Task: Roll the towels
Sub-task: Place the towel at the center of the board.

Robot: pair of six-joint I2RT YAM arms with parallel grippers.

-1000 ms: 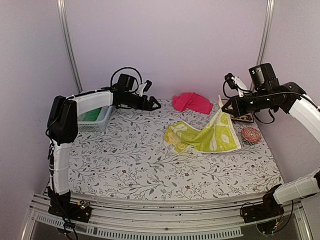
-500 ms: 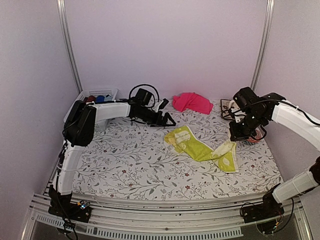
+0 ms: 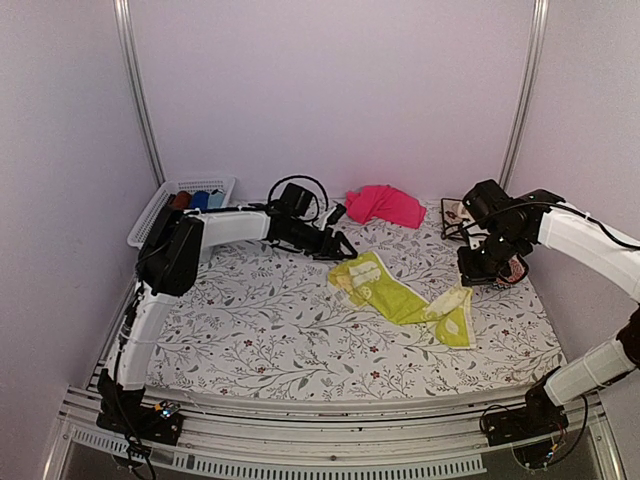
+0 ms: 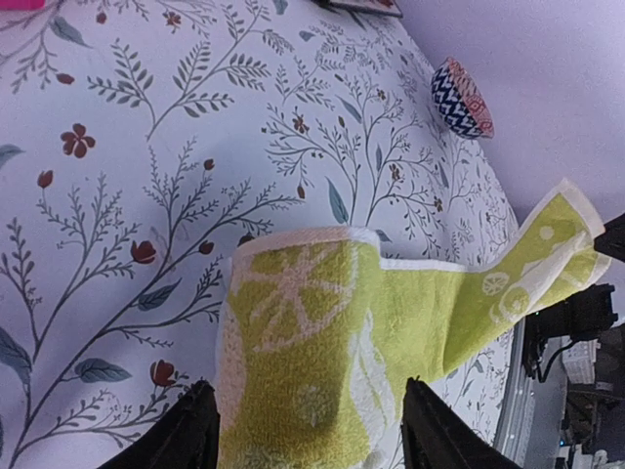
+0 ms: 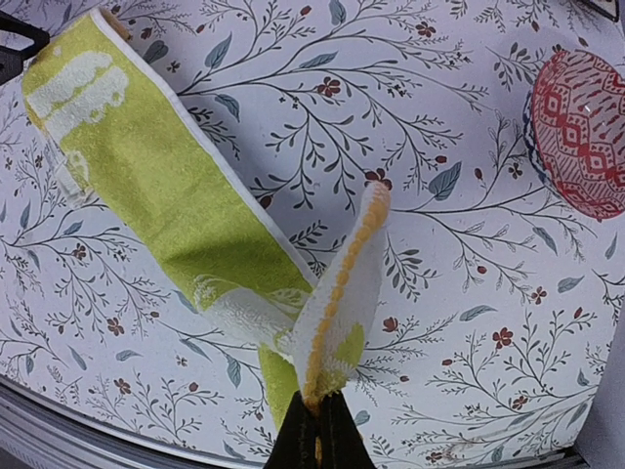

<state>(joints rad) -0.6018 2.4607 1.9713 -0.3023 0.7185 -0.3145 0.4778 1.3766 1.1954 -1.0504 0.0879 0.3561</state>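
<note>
The lime-yellow towel [image 3: 395,298] lies stretched in a narrow band across the flowered table, from its left end to a raised corner at the right. My right gripper [image 3: 470,280] is shut on that orange-edged corner, seen in the right wrist view as the gripper [image 5: 317,435] pinching the towel [image 5: 166,186] just above the cloth. My left gripper [image 3: 340,250] hangs over the towel's left end. In the left wrist view the gripper [image 4: 308,440] is open, with its fingers on either side of the towel [image 4: 322,332]. The pink towel [image 3: 385,205] lies crumpled at the back.
A white basket [image 3: 150,212] holding rolled cloths stands at the back left. The round red-patterned bowl lies by the right gripper. A dark flat thing [image 3: 458,215] sits behind it.
The right gripper has carried the towel's corner down and forward, drawing the cloth into a band. The left arm has swung right from the basket to the towel's left end, its jaws narrowing.
</note>
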